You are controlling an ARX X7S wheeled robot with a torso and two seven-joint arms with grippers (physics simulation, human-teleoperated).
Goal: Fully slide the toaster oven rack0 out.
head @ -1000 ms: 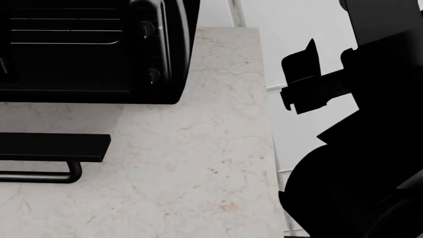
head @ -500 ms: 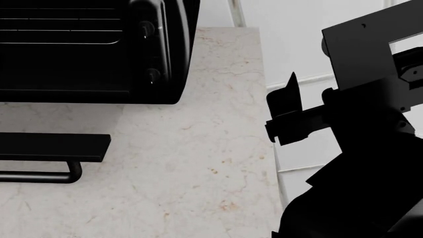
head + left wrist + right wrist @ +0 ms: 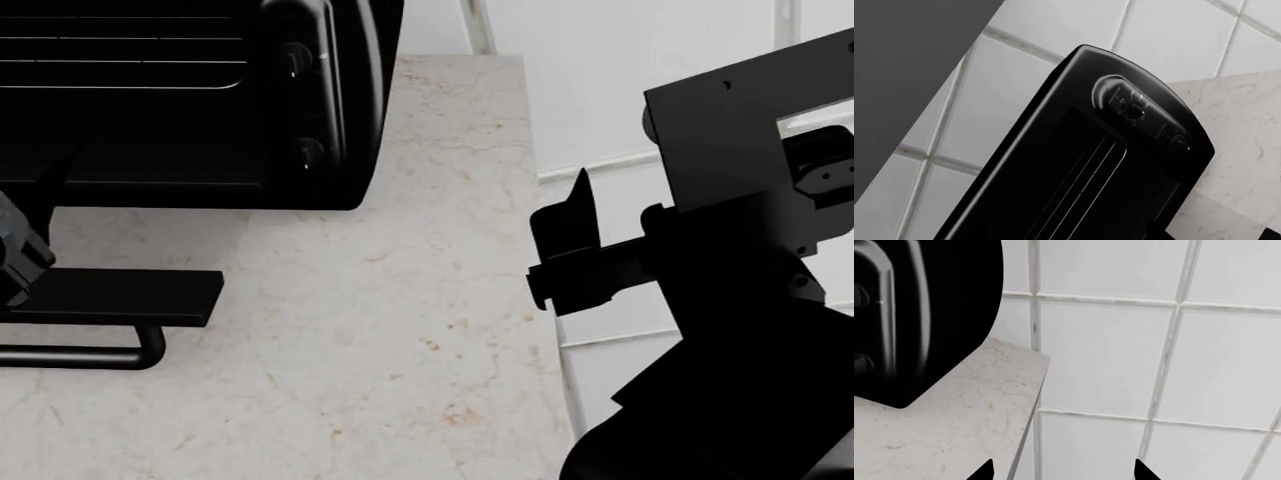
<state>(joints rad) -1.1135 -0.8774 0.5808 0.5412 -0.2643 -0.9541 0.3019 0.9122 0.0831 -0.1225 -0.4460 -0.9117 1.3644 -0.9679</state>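
Note:
The glossy black toaster oven (image 3: 200, 150) stands at the back left of the counter, with its knobs (image 3: 296, 60) on the right panel. Its flat door (image 3: 120, 296) lies lowered in front, handle bar (image 3: 80, 355) nearest me. The rack0 (image 3: 127, 62) shows as thin wires inside the cavity. The left wrist view shows the oven (image 3: 1074, 150) tilted, with rack0 wires (image 3: 1084, 185) inside. Part of my left arm (image 3: 14, 255) shows by the door's left; its dark fingertips show against the oven. My right gripper (image 3: 567, 250) hovers beyond the counter's right edge, open and empty (image 3: 1062, 472).
The beige marble counter (image 3: 400, 330) ends in a right edge near my right gripper. A white tiled wall (image 3: 1121, 340) lies behind and beside it. A grey panel (image 3: 907, 65) shows in the left wrist view.
My right arm has shifted left and slightly down beside the counter edge. Part of my left arm has come into the head view at the left edge. The oven and door have not moved.

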